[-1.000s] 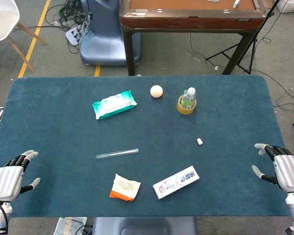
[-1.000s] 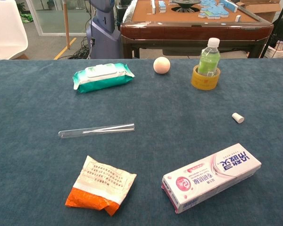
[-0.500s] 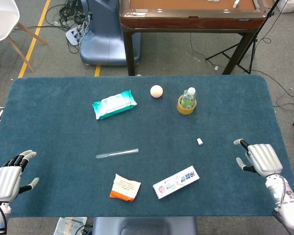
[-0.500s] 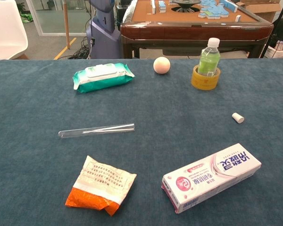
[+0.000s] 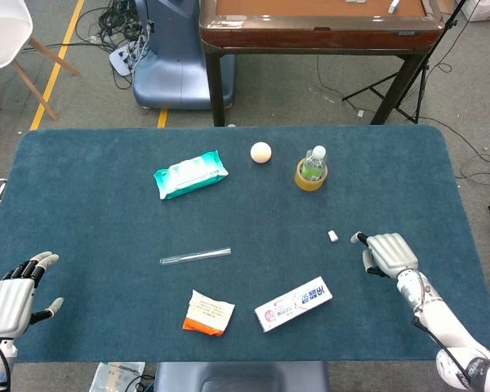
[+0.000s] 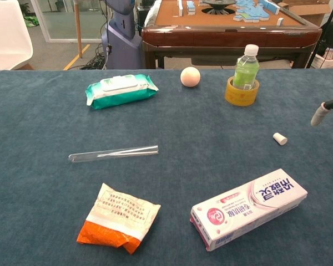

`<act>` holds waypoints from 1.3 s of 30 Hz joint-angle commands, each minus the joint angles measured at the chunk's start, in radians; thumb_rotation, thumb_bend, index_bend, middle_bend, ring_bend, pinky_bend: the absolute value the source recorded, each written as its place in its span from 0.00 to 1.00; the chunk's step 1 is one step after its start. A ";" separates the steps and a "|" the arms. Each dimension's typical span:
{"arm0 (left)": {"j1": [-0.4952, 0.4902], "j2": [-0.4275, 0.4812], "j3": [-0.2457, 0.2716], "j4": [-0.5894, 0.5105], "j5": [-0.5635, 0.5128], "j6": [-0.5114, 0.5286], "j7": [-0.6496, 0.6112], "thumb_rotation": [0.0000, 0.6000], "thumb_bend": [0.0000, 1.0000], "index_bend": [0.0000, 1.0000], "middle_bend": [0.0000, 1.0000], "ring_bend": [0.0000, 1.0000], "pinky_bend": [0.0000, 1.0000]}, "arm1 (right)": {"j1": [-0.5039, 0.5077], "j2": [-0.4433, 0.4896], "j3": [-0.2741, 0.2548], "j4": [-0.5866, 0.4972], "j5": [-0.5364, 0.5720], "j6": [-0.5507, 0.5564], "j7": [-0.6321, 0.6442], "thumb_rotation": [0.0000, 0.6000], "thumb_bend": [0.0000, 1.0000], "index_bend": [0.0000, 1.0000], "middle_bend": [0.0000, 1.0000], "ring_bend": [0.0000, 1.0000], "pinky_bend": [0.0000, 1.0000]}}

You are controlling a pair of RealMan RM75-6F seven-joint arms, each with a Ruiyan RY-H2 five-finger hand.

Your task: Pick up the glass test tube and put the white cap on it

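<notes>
Down at the near edge of the blue table (image 5: 90, 180), the left hand (image 5: 10, 298) hovers by the left corner with its fingers spread and nothing in them. Close by the near edge lie an orange and white packet (image 5: 208, 313) and a toothpaste box (image 5: 293, 304). Next comes the right hand (image 5: 387, 253), over the table on the right side, fingers apart and holding nothing. The white cap (image 5: 332, 236) lies just beside its fingertips, a little to the left, not touching them. The glass test tube (image 5: 195, 256) lies flat near the middle, well apart from both hands. Farther back sit a green pack of wet wipes (image 5: 190, 173), a small pale ball (image 5: 261, 152), and a green bottle (image 5: 314, 163) standing inside a roll of yellow tape (image 5: 310, 180).
</notes>
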 commanded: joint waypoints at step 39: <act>-0.007 -0.011 -0.005 0.029 -0.019 -0.021 -0.016 1.00 0.19 0.23 0.21 0.26 0.35 | 0.174 -0.214 -0.048 0.236 0.186 -0.043 -0.035 1.00 0.74 0.26 1.00 1.00 1.00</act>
